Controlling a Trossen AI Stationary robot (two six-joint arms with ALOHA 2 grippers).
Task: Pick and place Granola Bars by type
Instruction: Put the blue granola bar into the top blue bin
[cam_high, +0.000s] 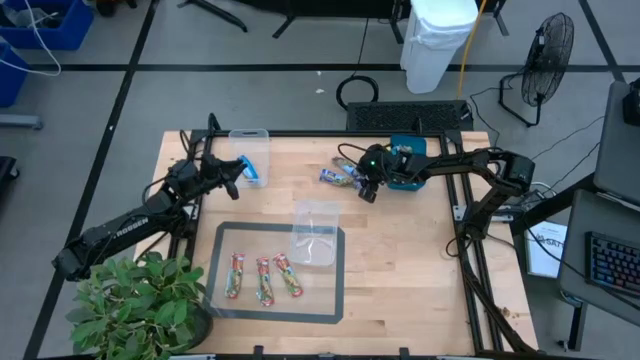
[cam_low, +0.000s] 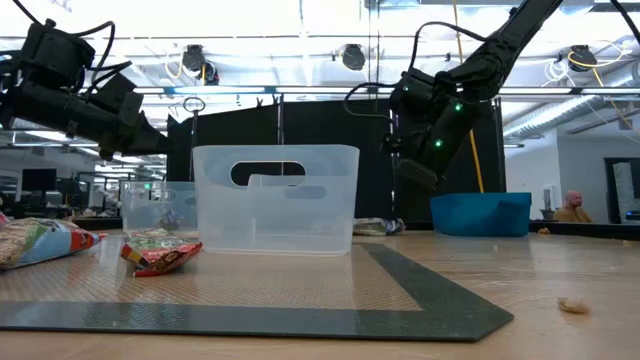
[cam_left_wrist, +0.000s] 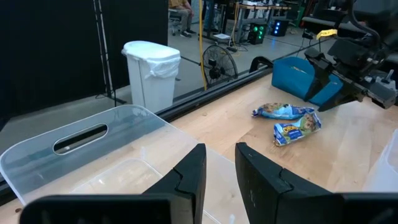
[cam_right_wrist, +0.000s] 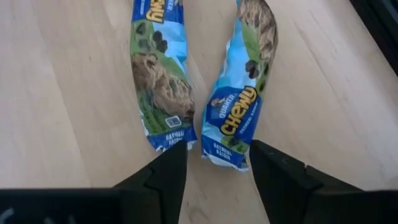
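The desk (cam_high: 400, 280) is carrying a dark-edged mat (cam_high: 335, 275) near its front, with a clear tub (cam_high: 316, 240) sitting on the mat's back right corner. A second clear tub (cam_high: 250, 150) is sitting at the back left, holding a blue bar (cam_high: 251, 169). A teal tray (cam_high: 408, 170) is sitting at the back right.

The left claw (cam_high: 232, 178) is hovering just beside that back tub, fingers (cam_left_wrist: 189, 177) parted with nothing between them. The right claw (cam_high: 368, 190) is hanging next to the tray, released too, its fingers (cam_right_wrist: 166, 177) straddling the ends of two blue Chewy bars (cam_right_wrist: 233, 106) lying side by side on the bare wood, not touching them as far as I can tell.

Three red-and-green bars (cam_high: 263, 278) are lying in a row on the mat, apart from each other.
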